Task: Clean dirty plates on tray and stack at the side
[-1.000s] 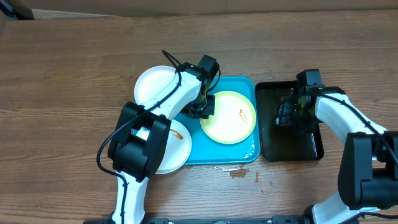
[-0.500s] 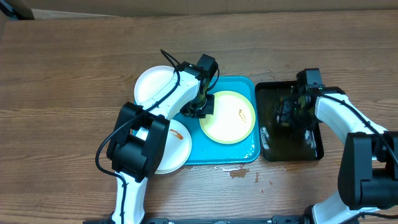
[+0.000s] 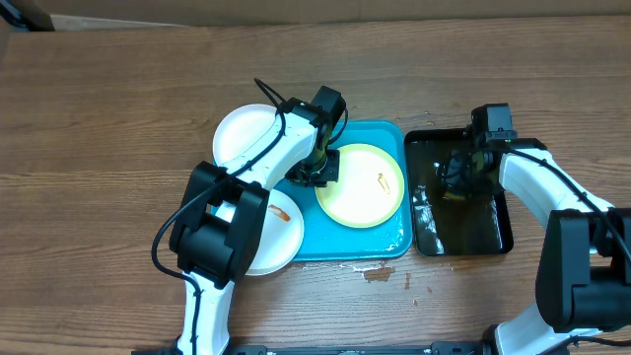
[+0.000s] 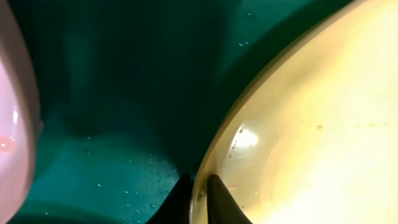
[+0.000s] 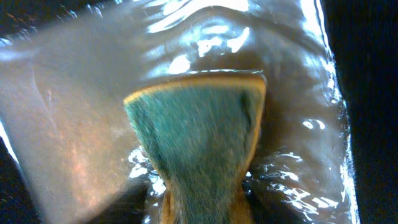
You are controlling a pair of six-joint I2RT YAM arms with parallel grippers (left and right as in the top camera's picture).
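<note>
On the turquoise tray (image 3: 350, 243) lies a lime-green-rimmed plate (image 3: 363, 187) with a small orange curled piece. My left gripper (image 3: 317, 172) is shut on its left rim; in the left wrist view the two dark fingertips (image 4: 219, 198) pinch the plate's edge (image 4: 292, 124) over the tray floor (image 4: 112, 93). One white plate (image 3: 245, 133) sits off the tray's upper-left corner. Another white plate (image 3: 279, 229), with an orange-brown smear, lies at the lower left, partly under my left arm. My right gripper (image 3: 459, 177) is partly open around a green-and-yellow sponge (image 5: 199, 134), dipped in water.
A narrow black tray (image 3: 493, 235) holding rippling water stands right of the turquoise tray. Small brown spill spots (image 3: 380, 274) mark the wooden table in front of the tray. A white plate's edge (image 4: 11, 124) shows at the left of the left wrist view.
The right gripper has shifted the sponge slightly toward the back of the black tray, stirring the water. The left gripper stays at the green-rimmed plate's edge.
</note>
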